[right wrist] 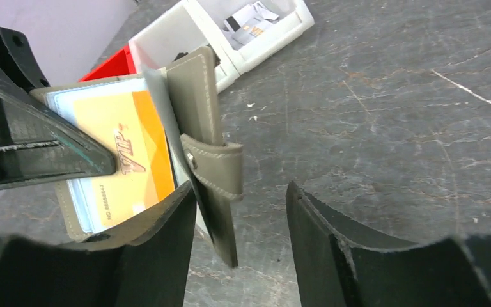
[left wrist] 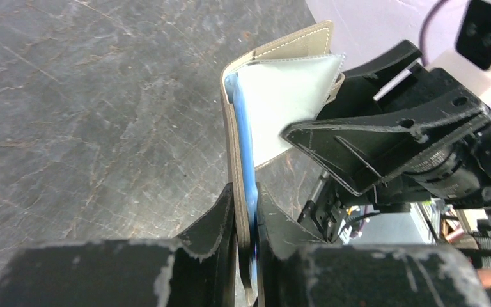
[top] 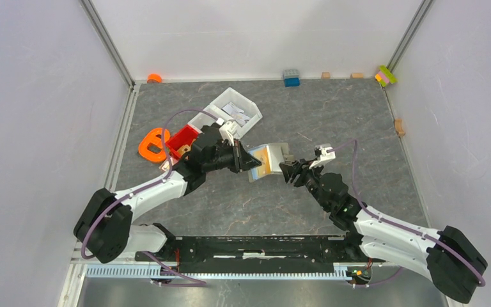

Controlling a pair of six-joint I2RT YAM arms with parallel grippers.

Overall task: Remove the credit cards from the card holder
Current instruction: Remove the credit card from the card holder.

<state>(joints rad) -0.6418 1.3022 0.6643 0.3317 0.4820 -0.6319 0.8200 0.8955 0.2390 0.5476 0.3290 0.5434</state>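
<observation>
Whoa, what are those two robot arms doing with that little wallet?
They are working on getting cards out of it. The left tool pinches one edge of the card holder, held up between the arms, clamping a blue card too. The right tool is open beside the holder's strap, gripping nothing. An orange card shows inside.

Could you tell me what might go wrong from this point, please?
1. The right hand is open, so only the left hand pinches the card holder; it could slip or swing.
2. That hand squeezes the blue card together with the flap, so pulling may drag the holder.
</observation>
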